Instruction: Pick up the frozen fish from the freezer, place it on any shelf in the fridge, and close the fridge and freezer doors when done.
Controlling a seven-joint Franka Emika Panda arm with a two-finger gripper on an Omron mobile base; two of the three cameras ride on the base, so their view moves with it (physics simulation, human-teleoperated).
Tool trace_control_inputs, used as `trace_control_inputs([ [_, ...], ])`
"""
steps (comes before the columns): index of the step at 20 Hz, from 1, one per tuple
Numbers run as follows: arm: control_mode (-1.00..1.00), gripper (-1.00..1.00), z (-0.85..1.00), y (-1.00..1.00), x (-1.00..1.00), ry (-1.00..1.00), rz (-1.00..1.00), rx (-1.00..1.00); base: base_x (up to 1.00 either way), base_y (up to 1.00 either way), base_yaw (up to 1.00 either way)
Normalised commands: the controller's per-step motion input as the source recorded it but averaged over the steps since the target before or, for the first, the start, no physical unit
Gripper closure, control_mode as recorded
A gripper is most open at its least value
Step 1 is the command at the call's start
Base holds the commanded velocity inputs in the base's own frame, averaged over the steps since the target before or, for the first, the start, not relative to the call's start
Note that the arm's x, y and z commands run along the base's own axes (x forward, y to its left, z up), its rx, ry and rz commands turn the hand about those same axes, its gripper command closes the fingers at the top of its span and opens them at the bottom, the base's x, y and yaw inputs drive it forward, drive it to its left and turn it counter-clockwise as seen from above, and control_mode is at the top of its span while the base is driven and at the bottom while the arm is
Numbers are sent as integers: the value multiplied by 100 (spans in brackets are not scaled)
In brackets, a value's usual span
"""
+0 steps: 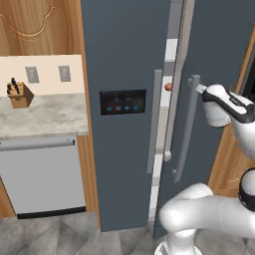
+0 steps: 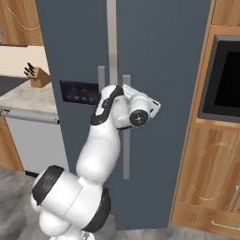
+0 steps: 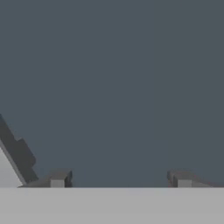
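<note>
Pincer [image 3: 118, 180] gapes wide against the fridge door [image 3: 113, 78]; left base view reveals shelves and red fruit [image 1: 168, 86] through the gap.

At the left of my left base view I see a grey dishwasher [image 1: 42, 177] with a bar handle along its top edge, set under a pale marbled counter [image 1: 45, 115]. A wooden knife block [image 1: 20, 94] with dark handles stands at the counter's left end, tilted. Behind it, on the cream wall, are two grey outlets [image 1: 48, 74] side by side. A carved wooden cabinet [image 1: 35, 25] fills the upper left. In my right base view a black built-in oven [image 2: 222, 79] sits at the right edge, framed in wood, with wooden drawers [image 2: 213, 187] below it. The floor [image 1: 55, 234] is grey tile.
</note>
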Motion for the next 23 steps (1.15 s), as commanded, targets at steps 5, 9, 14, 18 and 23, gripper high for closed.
trace_control_inputs([
  [5, -100, -100, 2, 55, 100, 1, -25, -3, 0, 0, 0],
  [9, -100, -100, 0, 34, 100, 15, -17, -3, 0, 0, 0],
  [14, -100, -100, 3, 0, 0, 3, 0, 0, 0, 0, 0],
  [18, -100, -100, 0, 0, 0, 0, 0, 0, 0, 0, 0],
  [23, -100, -100, 0, 0, 0, 0, 0, 0, 0, 0, 0],
])
